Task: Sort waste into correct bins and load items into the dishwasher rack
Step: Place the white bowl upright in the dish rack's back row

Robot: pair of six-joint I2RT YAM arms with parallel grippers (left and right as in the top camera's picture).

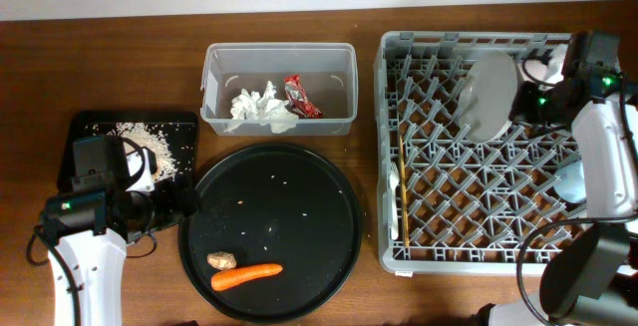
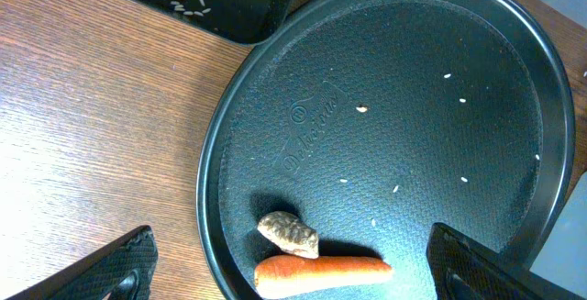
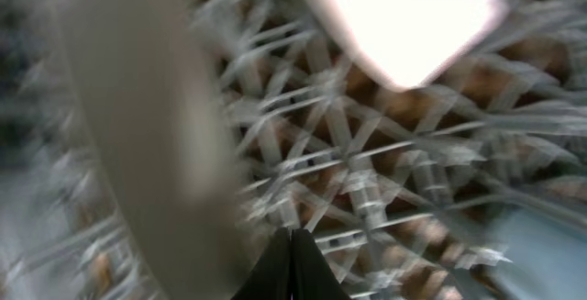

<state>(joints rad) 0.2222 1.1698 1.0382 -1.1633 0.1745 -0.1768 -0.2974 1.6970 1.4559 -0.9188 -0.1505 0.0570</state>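
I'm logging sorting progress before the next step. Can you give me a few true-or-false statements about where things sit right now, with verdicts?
1. The carrot lies on the round black tray. True.
2. The red wrapper sits in the black rectangular tray. False: it is in the clear tub, beside the tissue.
3. The plate stands on edge in the rack. True.
4. The rice is in the clear tub. False: it lies in the black rectangular tray.
5. The left gripper is shut on the brown lump. False: its jaws stand wide open, and the lump lies on the round black tray.
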